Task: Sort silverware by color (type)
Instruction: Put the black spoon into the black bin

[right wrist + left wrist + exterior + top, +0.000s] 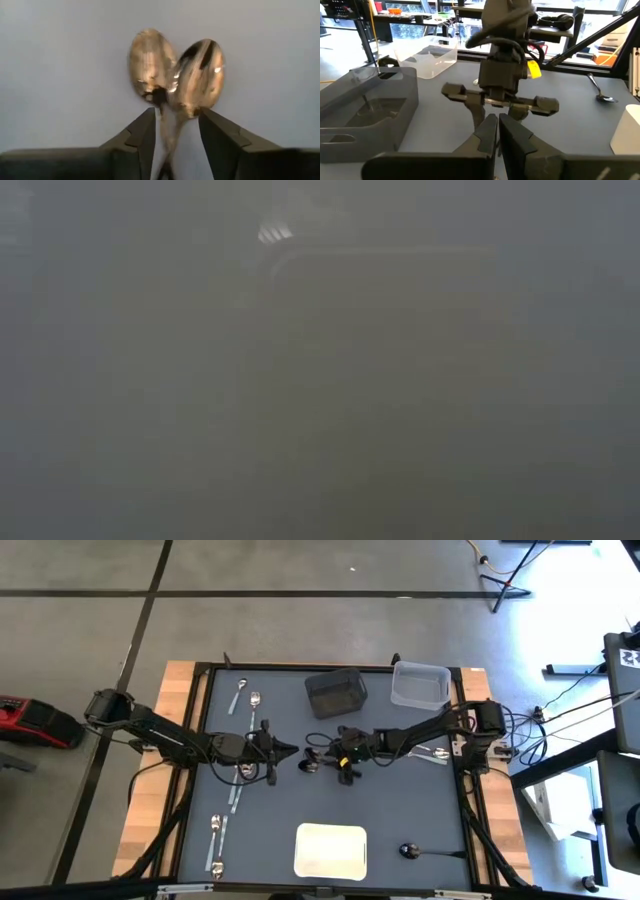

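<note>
Two shiny spoons (175, 75) lie on the dark table mat with their bowls side by side and overlapping; they also show in the high view (310, 765). My right gripper (175, 127) points down over them, open, one finger on either side of their handles (169, 142). It stands at mid-table (335, 764). My left gripper (288, 752) is shut and empty, level, just left of the spoons, pointing at the right gripper (496, 122). Other silver spoons lie at far left (247, 696), left (244, 778), near left (215, 840) and right (436, 752). A dark spoon (412, 851) lies near right.
A dark bin (336, 692) and a clear bin (420, 683) stand at the far edge. A white tray (331, 850) sits at the near edge. The low view shows grey haze with a faint rounded outline. The room beyond the table holds desks and stands.
</note>
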`<state>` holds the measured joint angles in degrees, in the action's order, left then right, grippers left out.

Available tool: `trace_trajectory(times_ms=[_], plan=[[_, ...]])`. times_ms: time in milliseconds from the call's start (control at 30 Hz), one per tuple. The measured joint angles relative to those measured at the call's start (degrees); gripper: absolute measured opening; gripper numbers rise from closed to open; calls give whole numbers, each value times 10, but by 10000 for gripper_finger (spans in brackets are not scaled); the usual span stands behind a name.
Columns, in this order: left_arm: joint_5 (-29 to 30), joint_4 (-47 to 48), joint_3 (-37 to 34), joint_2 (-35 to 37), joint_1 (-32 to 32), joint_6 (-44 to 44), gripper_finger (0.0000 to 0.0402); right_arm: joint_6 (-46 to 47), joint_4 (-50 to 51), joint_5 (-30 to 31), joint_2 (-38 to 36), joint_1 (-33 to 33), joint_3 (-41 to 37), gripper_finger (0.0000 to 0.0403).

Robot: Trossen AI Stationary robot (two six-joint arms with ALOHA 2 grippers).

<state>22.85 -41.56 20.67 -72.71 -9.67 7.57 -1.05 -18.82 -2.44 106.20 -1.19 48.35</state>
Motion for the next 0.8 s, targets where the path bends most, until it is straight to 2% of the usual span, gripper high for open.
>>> trace_trajectory(times_ms=[267,467,800], plan=[[2,0,0,0,0,-1,15,-7,-14,12,26,0,1,136],[2,-1,0,0,0,-2,15,-19,-19,76,30,0,1,127],[2,-1,0,0,0,-1,15,-8,-9,78,26,-34,1,127]])
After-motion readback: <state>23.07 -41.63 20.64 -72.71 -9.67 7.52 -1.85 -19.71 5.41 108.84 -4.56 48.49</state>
